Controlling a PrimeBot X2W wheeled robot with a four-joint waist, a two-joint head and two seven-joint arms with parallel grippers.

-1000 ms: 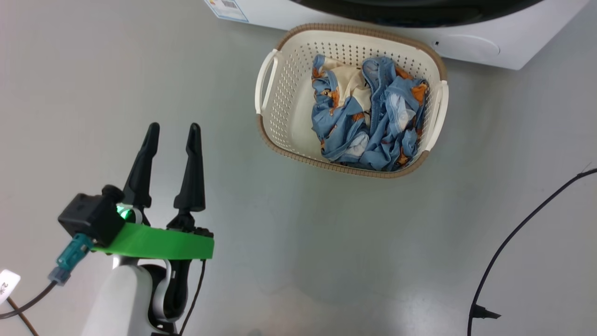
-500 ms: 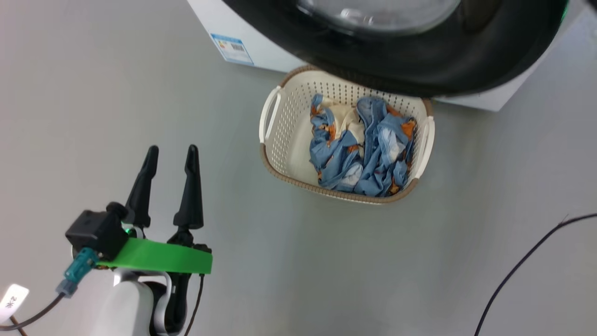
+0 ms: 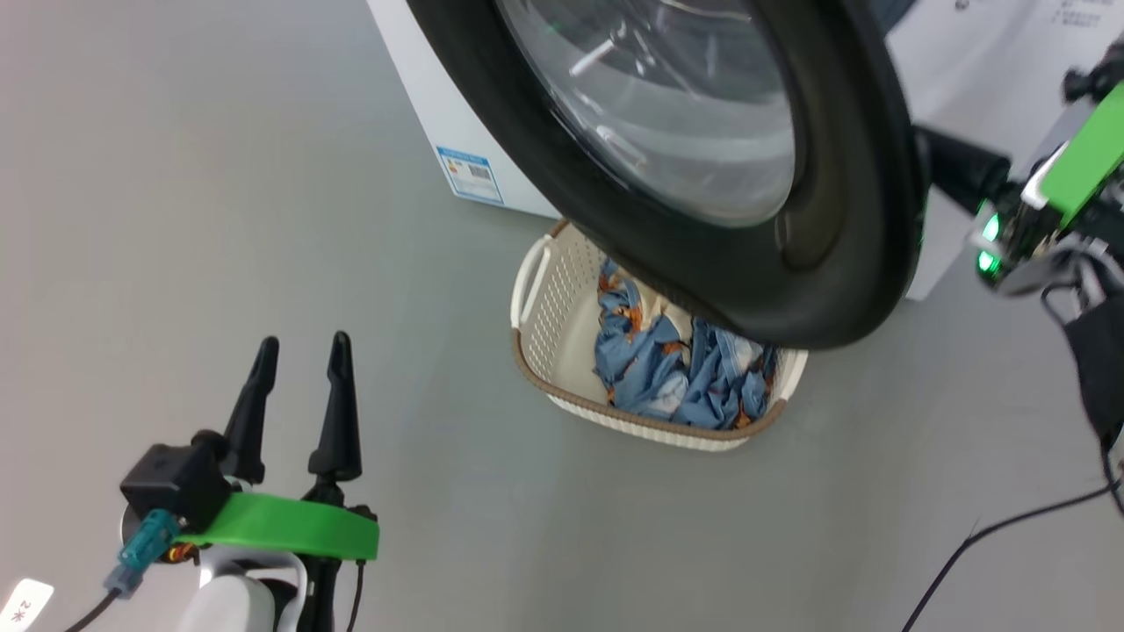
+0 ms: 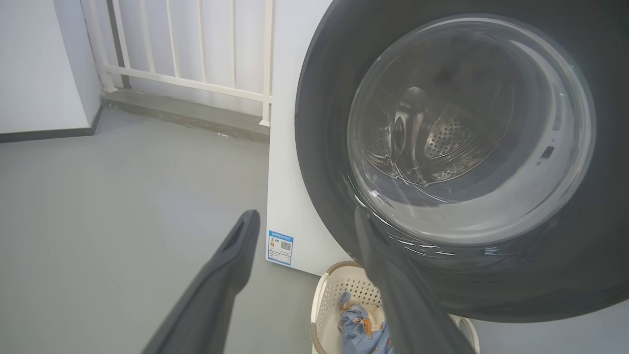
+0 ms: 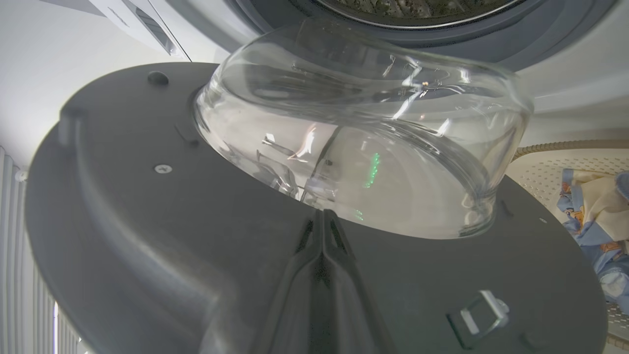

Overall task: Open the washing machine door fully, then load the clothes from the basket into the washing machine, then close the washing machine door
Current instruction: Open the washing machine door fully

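Left pincer (image 3: 304,344) sits lower left, arm low, fingers spread wide and pointing up, gripping nothing. Right pincer (image 5: 322,219) is clenched tight, tips right at the inner face of the washing machine door (image 3: 865,219), arm reaching in from the right edge. Door's swung out over the basket (image 3: 615,423) of clothes (image 3: 654,373), centre frame.

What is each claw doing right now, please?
Left claw: open, holding nothing.
Right claw: shut, empty, tips by the washing machine door.

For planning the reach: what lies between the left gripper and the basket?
Bare grey floor, seen in the head view, between the left gripper and the basket.
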